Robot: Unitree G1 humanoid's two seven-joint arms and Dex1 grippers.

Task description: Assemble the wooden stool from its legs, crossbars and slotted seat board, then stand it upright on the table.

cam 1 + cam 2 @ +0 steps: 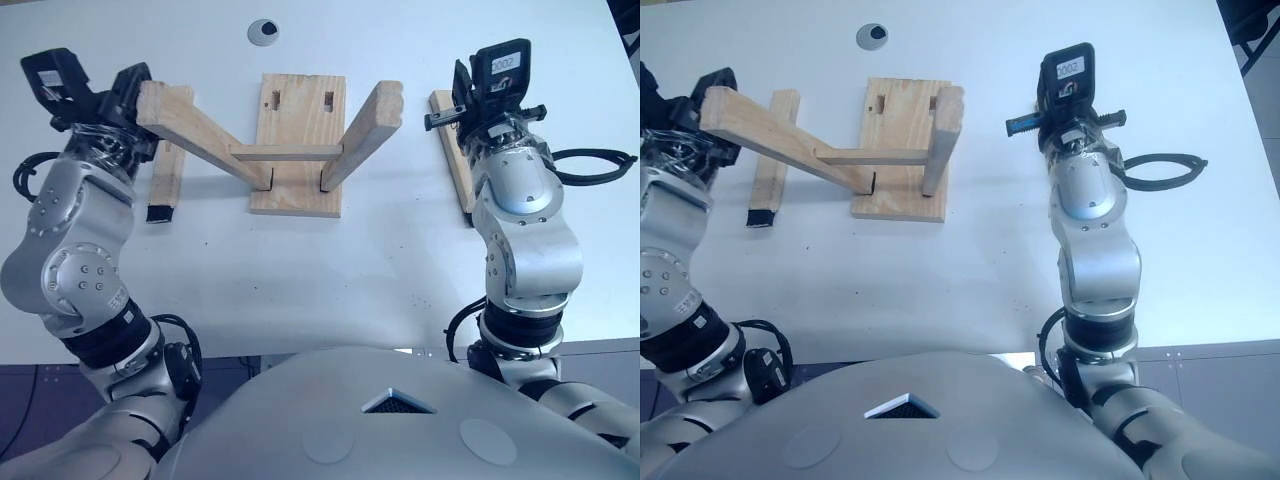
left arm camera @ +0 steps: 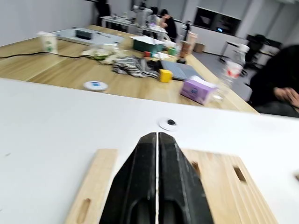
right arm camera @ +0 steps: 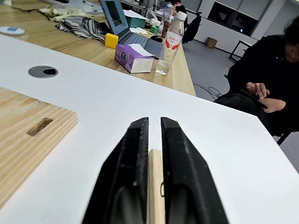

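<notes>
The slotted seat board lies flat at the table's middle. Two legs joined by a crossbar stand in its nearer slots; the left leg and right leg lean outward. My left gripper is shut and sits right at the left leg's raised end; I cannot tell if it touches. In the left wrist view its fingers hold nothing. My right gripper hovers over a loose leg lying flat, with its fingers almost together and the wood showing through the narrow gap.
Another loose leg with a dark end lies flat left of the seat board. A round cable port sits at the far middle of the white table. A black cable loops beside my right arm.
</notes>
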